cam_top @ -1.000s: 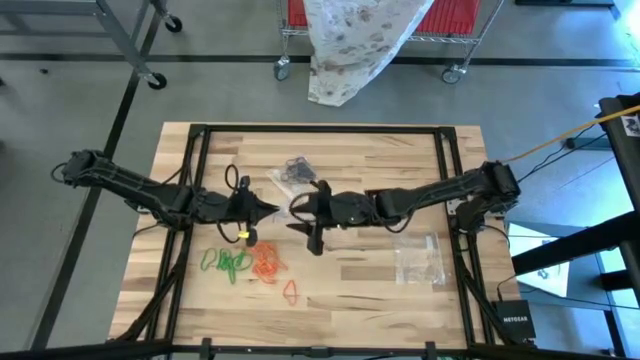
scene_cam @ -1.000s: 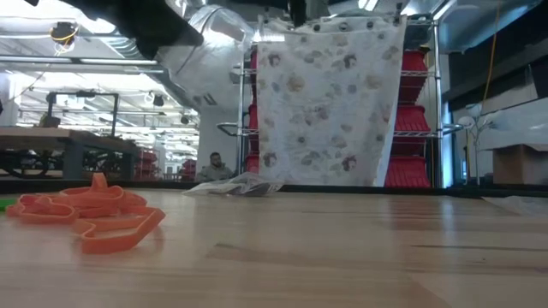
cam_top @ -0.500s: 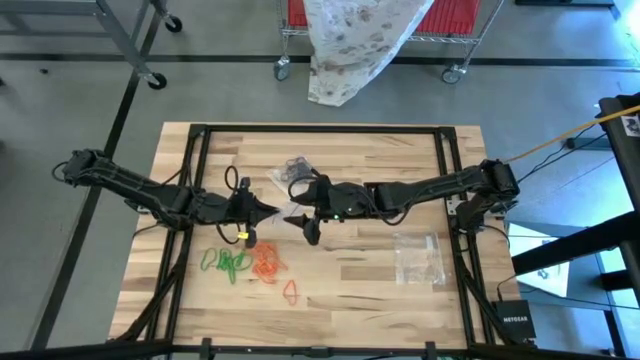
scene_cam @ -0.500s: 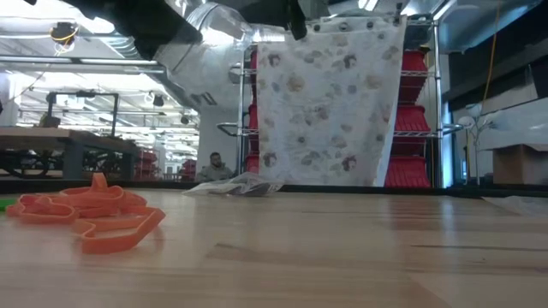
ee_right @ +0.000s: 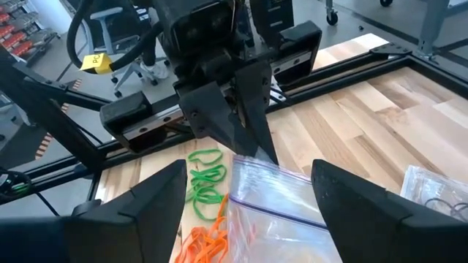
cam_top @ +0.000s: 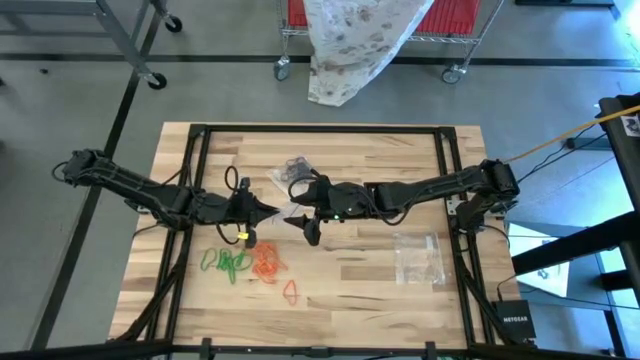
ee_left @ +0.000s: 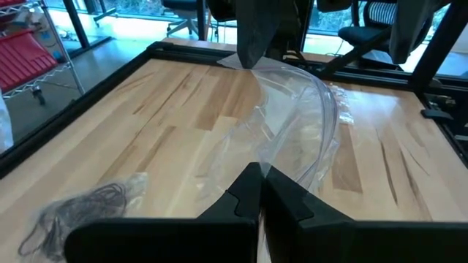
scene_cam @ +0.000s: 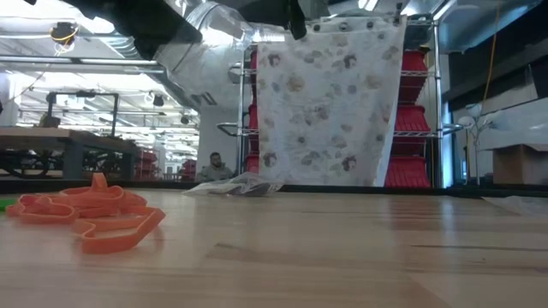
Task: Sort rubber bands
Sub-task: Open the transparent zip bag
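1. My left pincer (cam_top: 272,210) is clamped shut on one edge of a clear bag (ee_left: 292,117), holding it up over the middle of the surface (cam_top: 370,275)
2. My right pincer (ee_right: 248,190) stands wide open with nothing in it, facing the bag's zip-edged mouth just beside the left pincer
3. The black rubber bands (cam_top: 297,168) look already dealt with: they sit inside another clear bag (cam_top: 283,176) lying toward the far side of the surface
4. The green rubber bands (cam_top: 228,263) still lie loose in a small heap on the near-left part of the surface
5. The orange rubber bands (cam_top: 268,264) lie loose just beside the green ones, touching or nearly so, and one stray orange loop (cam_top: 291,291) sits a little nearer the front edge
6. A third clear bag (cam_top: 418,258) rests flat on the right side, and I cannot tell whether anything is in it
7. My judgement: roughly one colour of three is done; green and orange both remain to be bagged, and the bag I hold appears empty so far
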{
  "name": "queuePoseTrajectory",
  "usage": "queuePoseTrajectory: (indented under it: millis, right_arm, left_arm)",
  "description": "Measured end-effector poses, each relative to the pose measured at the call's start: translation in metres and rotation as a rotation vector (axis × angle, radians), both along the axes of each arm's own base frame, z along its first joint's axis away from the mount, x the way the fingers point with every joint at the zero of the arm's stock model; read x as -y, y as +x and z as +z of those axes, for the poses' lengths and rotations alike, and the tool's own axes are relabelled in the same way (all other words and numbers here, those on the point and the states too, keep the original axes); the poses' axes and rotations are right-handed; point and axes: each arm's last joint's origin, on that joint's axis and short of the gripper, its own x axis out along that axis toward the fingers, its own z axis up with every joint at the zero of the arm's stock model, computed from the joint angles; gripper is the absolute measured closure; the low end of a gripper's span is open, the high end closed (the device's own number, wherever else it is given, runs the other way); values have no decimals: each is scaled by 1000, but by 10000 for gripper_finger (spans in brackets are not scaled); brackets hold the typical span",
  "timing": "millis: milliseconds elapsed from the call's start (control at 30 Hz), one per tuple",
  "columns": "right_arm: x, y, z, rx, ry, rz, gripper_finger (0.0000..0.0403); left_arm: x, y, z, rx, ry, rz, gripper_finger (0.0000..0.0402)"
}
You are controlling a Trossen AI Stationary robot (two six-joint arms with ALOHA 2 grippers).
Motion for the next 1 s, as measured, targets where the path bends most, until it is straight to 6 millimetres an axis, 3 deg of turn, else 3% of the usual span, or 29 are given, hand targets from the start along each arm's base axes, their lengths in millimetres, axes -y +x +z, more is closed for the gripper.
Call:
queuePoseTrajectory:
  millis: [1000]
  right_arm:
    - [0, 0, 0, 0, 0, 0, 118]
  left_arm:
    - [-1, 0, 0, -4, 21, -3, 401]
